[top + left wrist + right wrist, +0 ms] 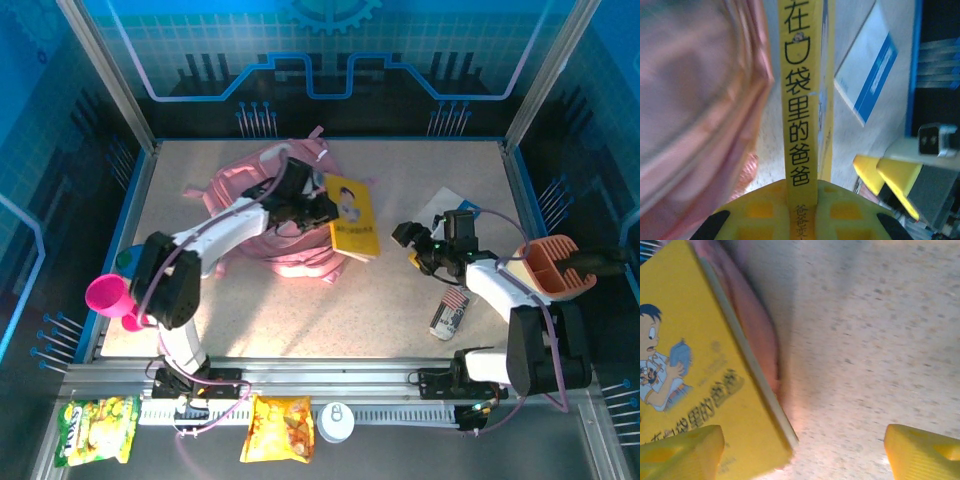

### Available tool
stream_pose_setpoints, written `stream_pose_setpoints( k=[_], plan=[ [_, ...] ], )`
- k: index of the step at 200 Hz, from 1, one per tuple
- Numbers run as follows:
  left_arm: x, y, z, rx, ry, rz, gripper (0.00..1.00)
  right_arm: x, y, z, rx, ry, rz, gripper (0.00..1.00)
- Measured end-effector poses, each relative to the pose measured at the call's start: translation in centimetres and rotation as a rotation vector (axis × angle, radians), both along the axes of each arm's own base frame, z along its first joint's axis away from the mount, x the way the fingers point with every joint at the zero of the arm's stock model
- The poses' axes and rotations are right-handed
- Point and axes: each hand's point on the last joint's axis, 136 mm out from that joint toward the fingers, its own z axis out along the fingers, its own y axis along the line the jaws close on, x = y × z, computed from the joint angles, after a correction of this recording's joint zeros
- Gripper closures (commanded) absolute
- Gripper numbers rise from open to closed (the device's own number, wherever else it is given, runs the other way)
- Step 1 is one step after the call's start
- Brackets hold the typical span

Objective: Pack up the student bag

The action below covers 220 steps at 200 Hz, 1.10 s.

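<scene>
The student bag (270,200), pink and soft, lies at the table's back left. A yellow picture book (354,216) is held up in the air at the bag's right side. My left gripper (320,206) is shut on the book's spine; in the left wrist view the spine (800,100) runs up from between the yellow jaws (802,200), with the bag (690,100) to its left. My right gripper (413,246) hangs open a little right of the book, holding nothing. In the right wrist view its fingertips (680,452) stand wide apart near the book's cover (690,380), with the bag (757,330) behind.
A white and blue booklet (446,208) lies at the back right, and a striped can (450,313) lies near the right arm. An orange divided tray (550,266) hangs over the right edge. A pink cup (108,297) stands at the left edge. Snack bags (280,428) lie on the front rail.
</scene>
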Motion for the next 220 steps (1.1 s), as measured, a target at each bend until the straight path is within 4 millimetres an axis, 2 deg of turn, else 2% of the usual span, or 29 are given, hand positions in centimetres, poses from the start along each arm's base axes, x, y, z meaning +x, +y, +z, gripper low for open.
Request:
stream_pose_setpoints(
  k=[28, 54, 107, 141, 159, 191, 220],
  plan=[
    [1.6, 4.5, 2.6, -0.061, -0.085, 0.155, 1.0, 0.8, 1.7, 2.0, 0.103, -0.038, -0.012, 0.1],
    [1.8, 6.3, 3.4, -0.112, -0.114, 0.249, 1.0, 1.4, 4.1, 3.4, 0.218, -0.041, -0.011, 0.1],
    [1.9, 6.9, 2.6, -0.22, -0.085, 0.367, 1.0, 2.4, 10.0, 3.7, 0.404, -0.006, 0.008, 0.07],
    [2.2, 7.1, 2.5, -0.262, -0.063, 0.417, 1.0, 3.5, 13.2, 4.8, 0.468, -0.04, 0.022, 0.08],
    [2.4, 7.1, 2.7, -0.285, -0.059, 0.434, 1.0, 4.1, 14.3, 5.3, 0.496, -0.065, 0.018, 0.08],
    [2.5, 7.1, 2.9, -0.314, -0.047, 0.452, 1.0, 5.2, 15.4, 5.1, 0.528, -0.076, -0.008, 0.12],
    [2.6, 7.0, 3.1, -0.331, -0.044, 0.462, 1.0, 6.1, 16.5, 5.1, 0.553, -0.083, -0.018, 0.24]
  ],
)
